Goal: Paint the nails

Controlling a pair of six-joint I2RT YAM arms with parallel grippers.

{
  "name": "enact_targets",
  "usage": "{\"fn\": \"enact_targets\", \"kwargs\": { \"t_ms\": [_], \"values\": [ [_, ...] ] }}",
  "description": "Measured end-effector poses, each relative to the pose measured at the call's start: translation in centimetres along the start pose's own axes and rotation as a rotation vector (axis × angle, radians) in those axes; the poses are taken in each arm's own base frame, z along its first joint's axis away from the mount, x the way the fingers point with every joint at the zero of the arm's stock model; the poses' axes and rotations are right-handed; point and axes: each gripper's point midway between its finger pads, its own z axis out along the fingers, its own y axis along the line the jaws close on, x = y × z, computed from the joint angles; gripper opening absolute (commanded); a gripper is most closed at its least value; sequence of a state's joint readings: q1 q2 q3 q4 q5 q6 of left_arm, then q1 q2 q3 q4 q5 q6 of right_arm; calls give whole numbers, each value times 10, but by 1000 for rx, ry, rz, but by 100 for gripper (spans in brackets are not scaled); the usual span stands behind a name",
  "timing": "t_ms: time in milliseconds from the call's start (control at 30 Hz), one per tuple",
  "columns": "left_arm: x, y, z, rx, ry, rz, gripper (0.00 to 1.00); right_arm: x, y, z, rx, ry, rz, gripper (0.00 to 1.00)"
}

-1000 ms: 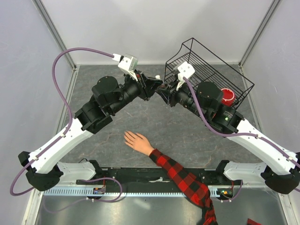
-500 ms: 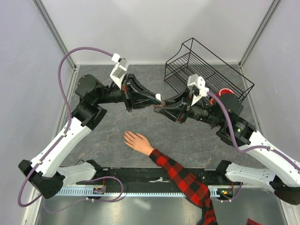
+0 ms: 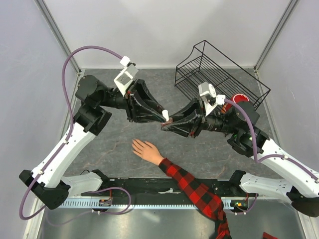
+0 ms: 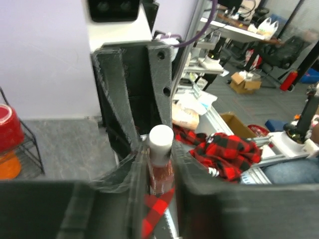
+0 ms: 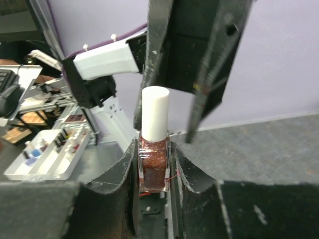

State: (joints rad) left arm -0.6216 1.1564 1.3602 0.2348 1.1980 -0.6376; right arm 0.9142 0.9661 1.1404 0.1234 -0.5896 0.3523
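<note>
At the near edge, right of the middle, a red-and-black plaid sleeve (image 3: 192,186) reaches in over the grey tabletop (image 3: 114,159); from it a pale hand (image 3: 147,151) lies flat, fingers spread toward the far left corner; the nails (image 3: 134,144) at its fingertips are too small to make out, and nothing touches them. Farther in, about mid-table, the two grippers meet tip to tip; the right gripper (image 3: 167,124) pinches the glass body of a small bottle (image 5: 154,167) of dark red glittery polish, its white cap (image 5: 155,113) upright; the left gripper (image 3: 163,116) faces it, jaws narrowly apart either side of the bottle; whether they touch it cannot be told. In the far right corner sits a black wire basket (image 3: 234,63); a red round thing (image 3: 242,99) shows at its right end.
</note>
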Motion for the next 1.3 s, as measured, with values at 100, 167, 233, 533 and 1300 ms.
{"fn": "enact_targets", "kwargs": {
  "t_ms": [100,167,233,533,1300],
  "values": [
    [-3,7,-7,-78,-9,3,64,-12,-2,-2,30,-10,-59,0],
    [-6,6,-12,-136,-23,23,70,-21,-6,-3,65,-21,-97,0],
    [-10,-1,-18,-179,-37,62,72,-28,-11,-6,106,-32,-130,0],
    [-55,-23,-47,-425,-223,232,66,-33,-65,-9,379,12,-185,0],
    [-20,110,-38,-849,-242,-46,54,11,-142,-16,702,183,-179,0]
  ]
}}
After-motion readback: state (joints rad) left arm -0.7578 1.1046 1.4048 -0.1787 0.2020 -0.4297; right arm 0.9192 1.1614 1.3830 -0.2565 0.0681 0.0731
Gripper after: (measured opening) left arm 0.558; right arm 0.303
